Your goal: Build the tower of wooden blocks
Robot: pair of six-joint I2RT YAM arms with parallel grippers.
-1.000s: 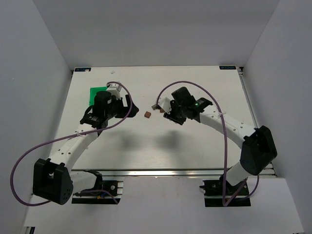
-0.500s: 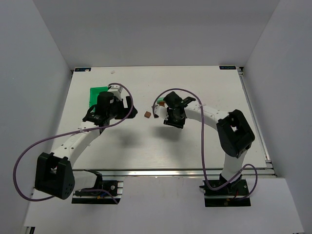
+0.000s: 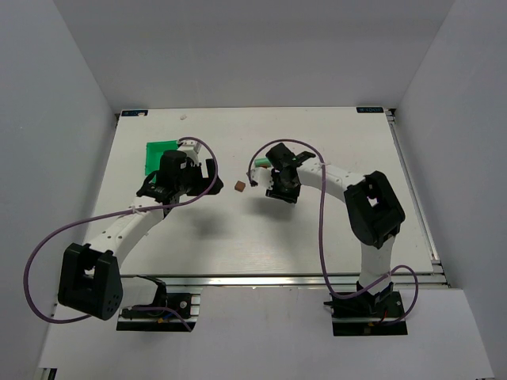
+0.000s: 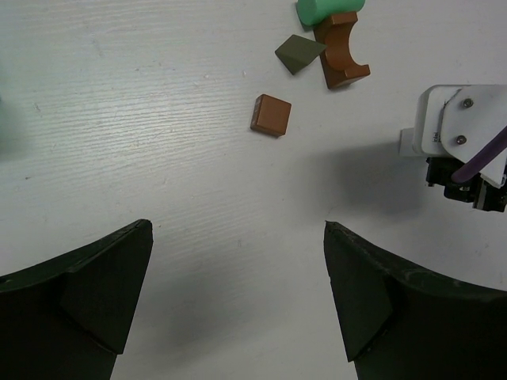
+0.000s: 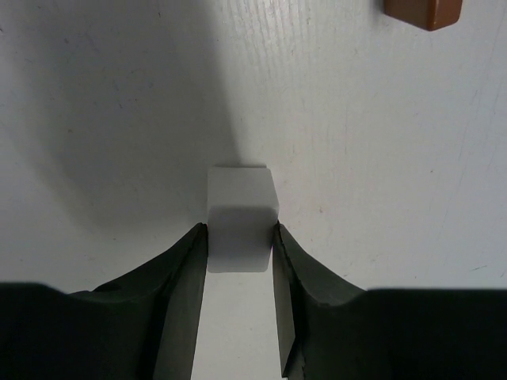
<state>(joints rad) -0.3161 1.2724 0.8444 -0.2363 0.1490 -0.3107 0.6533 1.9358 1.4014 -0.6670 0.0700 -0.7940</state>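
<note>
My right gripper (image 5: 240, 229) is shut on a small white cube (image 5: 241, 215), held just above the white table. A brown square block (image 4: 271, 115) lies flat a little to the left of that gripper (image 3: 257, 182), and its corner shows in the right wrist view (image 5: 424, 12). My left gripper (image 4: 238, 229) stands open over bare table with nothing between its fingers, left of the brown block (image 3: 239, 186). The wood block tower is out of view; the blocks that show lie singly.
Beyond the brown block lie an olive wedge (image 4: 299, 54), a brown arch block (image 4: 342, 49) and a green cylinder (image 4: 325, 9). A green plastic bin (image 3: 161, 150) sits behind the left gripper (image 3: 207, 172). Purple cables loop off both arms.
The right arm has folded in, its elbow swinging left, and its gripper has shifted slightly toward the brown block with the white cube still held. The left arm has barely moved.
</note>
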